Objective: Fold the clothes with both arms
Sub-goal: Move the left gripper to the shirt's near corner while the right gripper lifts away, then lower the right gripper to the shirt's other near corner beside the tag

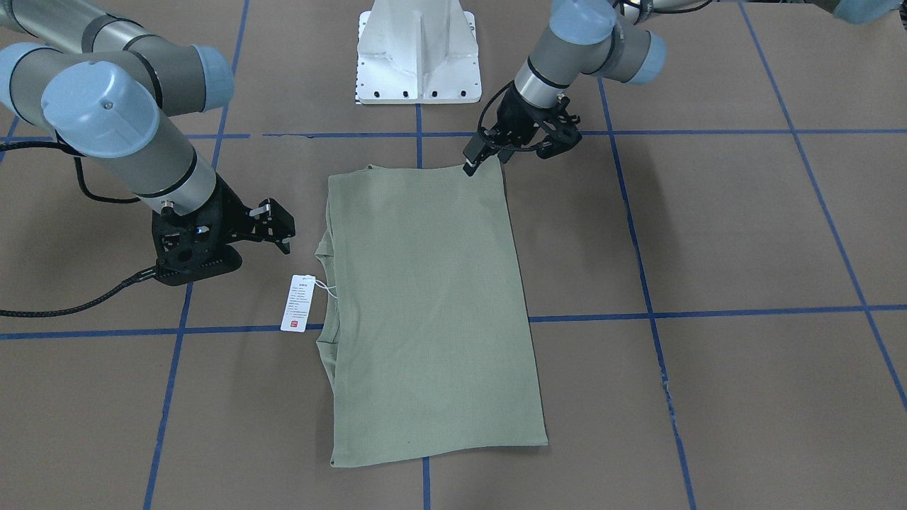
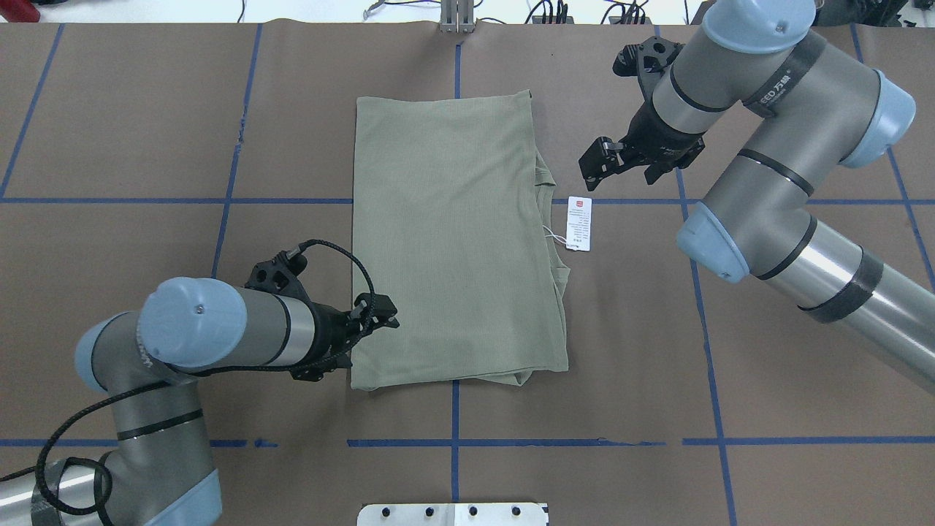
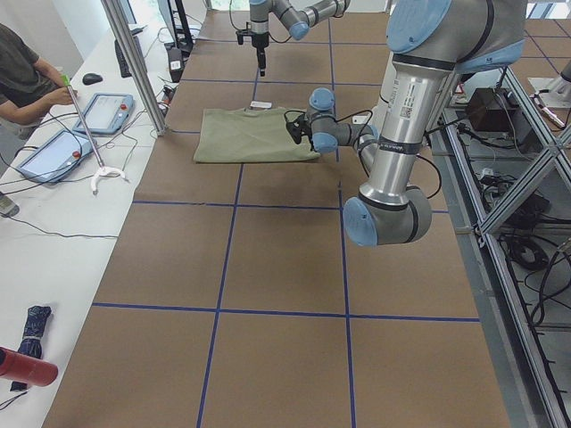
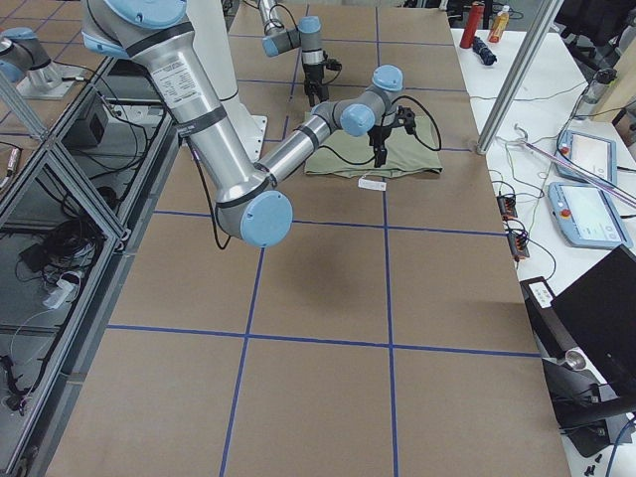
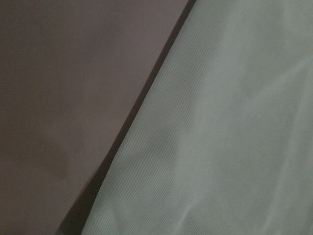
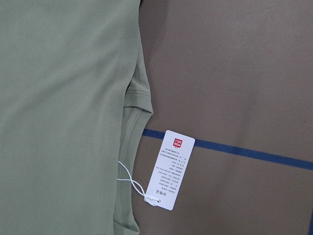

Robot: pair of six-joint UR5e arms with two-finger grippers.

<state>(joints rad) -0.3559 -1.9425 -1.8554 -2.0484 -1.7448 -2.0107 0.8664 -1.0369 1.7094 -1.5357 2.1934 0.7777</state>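
The sage-green shirt lies flat on the brown table as a folded rectangle, also seen in the overhead view. Its collar side faces my right arm, and the white hang tag rests on the table beside it. My left gripper is low at the shirt's corner nearest my base, apparently open; its wrist view shows only the cloth edge. My right gripper hovers open and empty just outside the collar side, near the tag.
The white pedestal base stands at my side of the table. Blue tape lines grid the brown surface. A metal post, tablets and an operator are at the far side.
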